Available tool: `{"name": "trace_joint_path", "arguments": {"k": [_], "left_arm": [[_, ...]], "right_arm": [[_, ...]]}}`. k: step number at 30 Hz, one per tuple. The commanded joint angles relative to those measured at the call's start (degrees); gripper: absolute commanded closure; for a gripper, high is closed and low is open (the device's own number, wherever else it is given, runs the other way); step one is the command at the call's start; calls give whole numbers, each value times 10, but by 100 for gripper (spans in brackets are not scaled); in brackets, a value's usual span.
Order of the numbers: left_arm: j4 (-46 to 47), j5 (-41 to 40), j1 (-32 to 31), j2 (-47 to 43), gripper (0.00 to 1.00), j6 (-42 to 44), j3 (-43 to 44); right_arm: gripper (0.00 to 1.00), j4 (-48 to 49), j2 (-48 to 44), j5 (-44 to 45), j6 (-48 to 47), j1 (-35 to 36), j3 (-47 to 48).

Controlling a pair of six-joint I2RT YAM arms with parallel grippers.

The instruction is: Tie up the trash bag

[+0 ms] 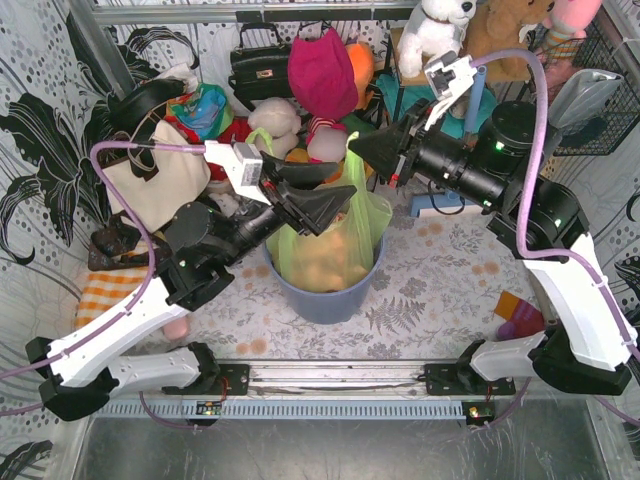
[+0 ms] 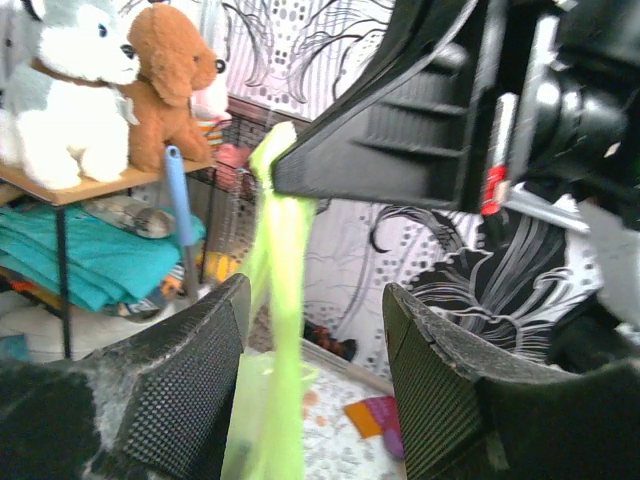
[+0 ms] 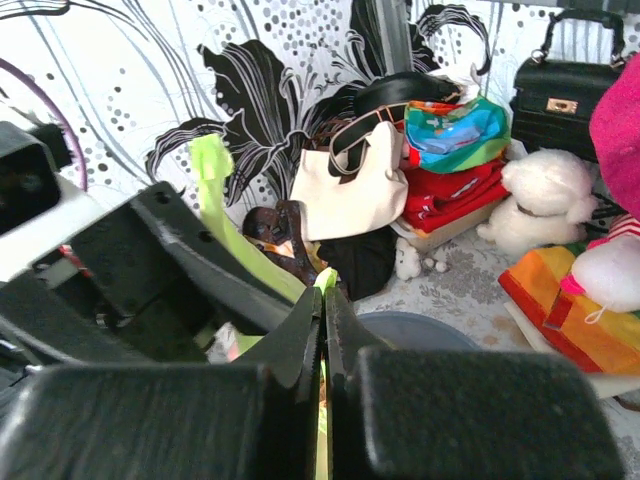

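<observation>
Left hand [image 2: 315,300] stood apart, we noted, w/ a stretched ear of the trash bag [image 2: 280,250] running upright betw. its fingers. Right hand [image 3: 323,320] was clamped on that ear just above. Bag sat in the bin [image 1: 325,298].

The walls [image 1: 40,120] were hung with white sheeting printed with large black flowers and dots. The table [image 1: 430,290] carried a pale cover with a grey fern-leaf pattern, under even, bright light. At the back stood a small wooden shelf [image 2: 95,187] on dark metal legs, with a white-and-grey plush dog [image 2: 70,90] and a brown plush toy [image 2: 170,80] on top and folded teal cloth [image 2: 60,250] beneath, and nearby were a black handbag [image 1: 262,62], a cream tote bag [image 1: 165,180], an orange checked cloth [image 1: 110,290] and a dark wire basket [image 1: 618,50].
</observation>
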Motion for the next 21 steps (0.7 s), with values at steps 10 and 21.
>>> {"name": "trace_joint_path", "arguments": {"k": [10, 21], "left_arm": [[169, 16, -3, 8, 31, 135, -48], [174, 41, -2, 25, 41, 137, -40]], "right_arm": [[100, 20, -29, -116, -38, -2, -12], [100, 44, -41, -180, -41, -2, -35]]}}
